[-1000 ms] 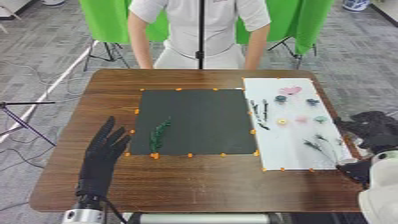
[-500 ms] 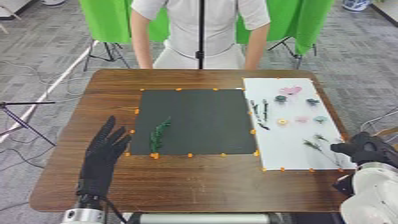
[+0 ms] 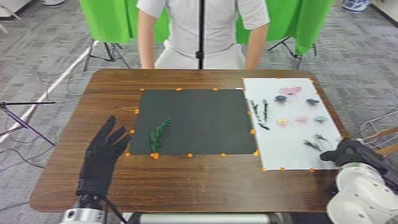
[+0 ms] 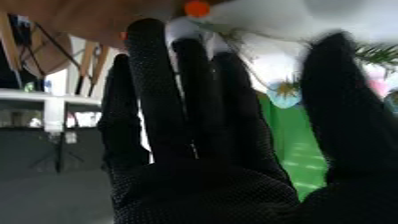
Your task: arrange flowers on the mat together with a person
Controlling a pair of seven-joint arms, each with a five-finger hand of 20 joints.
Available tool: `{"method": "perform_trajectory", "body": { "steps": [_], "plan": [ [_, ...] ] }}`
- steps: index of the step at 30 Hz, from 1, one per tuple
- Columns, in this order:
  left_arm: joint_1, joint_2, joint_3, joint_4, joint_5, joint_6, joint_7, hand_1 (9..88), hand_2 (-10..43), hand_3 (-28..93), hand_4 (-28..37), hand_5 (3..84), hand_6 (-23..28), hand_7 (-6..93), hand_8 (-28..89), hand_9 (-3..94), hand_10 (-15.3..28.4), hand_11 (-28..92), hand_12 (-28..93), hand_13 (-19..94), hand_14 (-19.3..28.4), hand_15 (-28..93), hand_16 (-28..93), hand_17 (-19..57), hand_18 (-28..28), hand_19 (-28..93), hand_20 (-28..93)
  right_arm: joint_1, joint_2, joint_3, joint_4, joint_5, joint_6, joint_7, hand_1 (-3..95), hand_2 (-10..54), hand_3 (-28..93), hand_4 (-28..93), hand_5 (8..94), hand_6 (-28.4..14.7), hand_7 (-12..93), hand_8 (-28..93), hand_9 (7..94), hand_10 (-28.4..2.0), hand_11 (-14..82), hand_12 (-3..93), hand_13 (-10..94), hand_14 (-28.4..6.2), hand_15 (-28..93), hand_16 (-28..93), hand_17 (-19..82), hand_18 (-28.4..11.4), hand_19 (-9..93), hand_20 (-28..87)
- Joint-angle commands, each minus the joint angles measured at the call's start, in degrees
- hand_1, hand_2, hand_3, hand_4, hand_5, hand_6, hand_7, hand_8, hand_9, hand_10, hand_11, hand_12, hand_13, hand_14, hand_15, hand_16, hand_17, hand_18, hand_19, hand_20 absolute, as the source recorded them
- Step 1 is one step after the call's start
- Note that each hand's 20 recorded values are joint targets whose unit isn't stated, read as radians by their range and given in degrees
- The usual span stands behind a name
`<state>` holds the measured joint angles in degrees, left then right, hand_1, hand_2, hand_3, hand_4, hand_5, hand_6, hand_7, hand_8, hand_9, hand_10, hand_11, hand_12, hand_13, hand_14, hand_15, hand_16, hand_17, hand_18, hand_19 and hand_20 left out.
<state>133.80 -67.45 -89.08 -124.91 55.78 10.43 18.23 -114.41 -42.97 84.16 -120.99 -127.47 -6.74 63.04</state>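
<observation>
Right hand (image 3: 351, 152) over the white sheet's (image 3: 282, 160) right edge, fingers straight, thumb apart; contact with the two thin sprigs (image 3: 312, 145) unclear. Risk: stems lie flat and close, so a low pinch may snag the sheet or drag both. Versus earlier frame: hand farther in over the sheet, now covering stem ends; left hand (image 3: 103, 150) unchanged, fingers extended. Beyond: leafy sprig (image 3: 159, 135) on dark mat (image 3: 204, 125), unmoved.

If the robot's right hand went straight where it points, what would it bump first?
Probably the green sprigs on the white sheet, just ahead of the right hand. It might pass above them; height is unclear.
</observation>
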Motion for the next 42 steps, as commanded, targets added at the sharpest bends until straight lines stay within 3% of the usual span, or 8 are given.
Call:
{"method": "perform_trajectory", "body": {
  "steps": [1,4,12,20,26,30,34,42],
  "plan": [
    [0.7,-0.23,-0.16,0.1,0.05,-0.4,-0.3,21.2,5.8,76,-28.3,24.5,0.0,11.3,-10,26.8,12.9,10,12,21,18.2,22,-1,-13.1,20.8,41,5,1.6,1.9,-5.1,3.3,-8.7,4.0,2.3,55.9,-4.1,48,-22,77.6,2.2,18,0,80.1,-9.8,22.9,17.6,68,-8.7,53,17,23,-22.0,70,29],
    [1.1,-0.25,-0.31,-0.04,0.0,-0.17,-0.11,21.1,5.7,76,-28.3,24.5,0.0,11.3,-10,26.8,12.9,10,12,21,18.1,22,-1,-13.1,20.9,41,5,1.6,2.6,-5.6,3.4,-11.6,7.2,2.8,59.5,-4.1,45,-22,82.7,3.9,18,2,87.4,-8.8,25.3,18.7,74,-6.6,56,19,25,-20.4,72,29],
    [2.1,0.23,-0.84,-0.55,-0.1,0.43,0.27,21.1,5.8,76,-28.3,24.5,0.0,11.2,-10,26.8,12.9,10,12,21,18.0,21,-1,-13.1,20.8,41,5,4.0,3.6,-4.1,-1.9,-15.0,11.9,2.5,57.6,-5.9,51,-25,85.3,4.0,16,4,90.8,-8.6,24.9,19.5,77,-6.1,57,20,27,-20.0,74,29],
    [3.0,0.99,-1.91,-1.45,-0.15,1.74,-0.42,21.1,5.8,76,-28.3,24.5,0.1,11.2,-10,26.8,12.9,10,12,21,18.0,21,-1,-13.1,20.8,41,5,24.1,1.2,-17.2,-6.9,-8.1,13.4,-5.5,56.8,-6.4,53,-25,85.8,3.6,16,4,91.2,-8.9,25.0,19.7,77,-6.4,57,20,26,-20.0,75,29],
    [2.7,1.39,-2.06,-1.79,-0.04,2.09,-1.37,21.1,5.8,76,-28.3,24.5,0.1,11.2,-10,26.8,12.9,10,12,21,18.0,21,-1,-13.1,20.8,41,5,42.4,-7.1,-34.1,-2.7,-4.5,10.2,-11.2,56.1,-6.8,55,-24,85.7,3.2,16,4,91.7,-9.3,25.6,19.9,77,-6.9,59,20,26,-20.1,75,29],
    [2.7,1.92,-1.82,-1.94,-0.05,2.42,-1.56,21.2,5.9,76,-28.3,24.6,0.2,11.1,-10,26.8,12.9,10,12,21,18.1,22,-1,-13.1,20.8,41,5,49.3,-14.0,-42.4,2.7,-4.5,8.1,-12.8,55.8,-6.9,55,-24,85.8,3.1,16,5,91.8,-9.4,25.7,19.9,77,-7.1,59,20,26,-20.3,76,29],
    [1.5,2.03,-1.61,-1.74,0.34,1.54,-2.71,21.2,5.9,76,-28.3,24.6,0.1,11.2,-10,26.8,12.9,10,12,21,18.0,22,-1,-13.1,20.8,41,5,51.5,-18.6,-46.7,7.0,-3.4,4.9,-13.2,55.7,-7.1,55,-23,86.0,3.1,15,5,92.1,-9.5,26.2,20.1,77,-7.3,60,20,26,-20.5,77,29],
    [1.2,2.55,-1.87,-1.53,0.33,1.09,-2.37,21.2,5.9,76,-28.3,24.6,0.1,11.2,-10,26.8,12.9,10,12,21,18.1,22,-1,-13.1,20.8,41,5,50.4,-22.7,-50.8,12.3,-2.6,-2.3,-12.9,55.2,-7.3,55,-23,86.5,2.9,16,5,92.4,-9.7,27.2,20.3,77,-7.9,61,20,25,-21.1,77,29]
  ]
}}
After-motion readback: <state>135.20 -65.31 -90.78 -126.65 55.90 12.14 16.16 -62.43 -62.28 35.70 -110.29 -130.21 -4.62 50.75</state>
